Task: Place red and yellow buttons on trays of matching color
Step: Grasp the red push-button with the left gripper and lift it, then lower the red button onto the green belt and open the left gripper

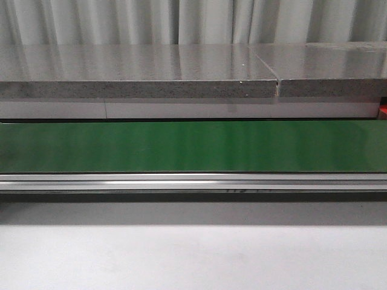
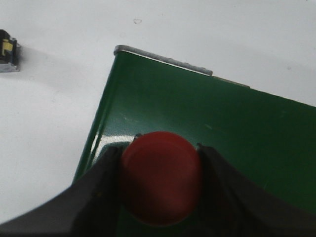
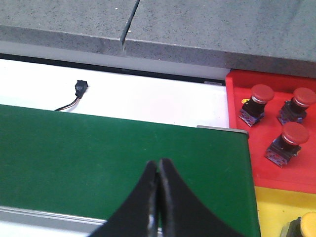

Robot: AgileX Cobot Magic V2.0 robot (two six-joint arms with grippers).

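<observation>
In the left wrist view my left gripper (image 2: pixel 160 150) is shut on a red button (image 2: pixel 160 177), its dark fingers pressed to both sides of the round cap, above the end of the green belt (image 2: pixel 207 118). In the right wrist view my right gripper (image 3: pixel 158 163) is shut with nothing in it, over the green belt (image 3: pixel 98 153). Beyond that belt's end lies the red tray (image 3: pixel 237 94) with three red buttons (image 3: pixel 256 101) (image 3: pixel 298 103) (image 3: pixel 289 140) on it. Nearer lies the yellow tray (image 3: pixel 271 207), with a yellow button (image 3: pixel 307 224) cut off by the frame edge. Neither gripper shows in the front view.
The front view holds the green belt (image 1: pixel 193 147) with its metal rail (image 1: pixel 193 181), a grey stone slab (image 1: pixel 139 72) behind it and a white table (image 1: pixel 193 260) in front. A small black part on a wire (image 3: pixel 79 89) lies on white surface. A small metal-and-yellow part (image 2: pixel 9 54) lies near the belt's end.
</observation>
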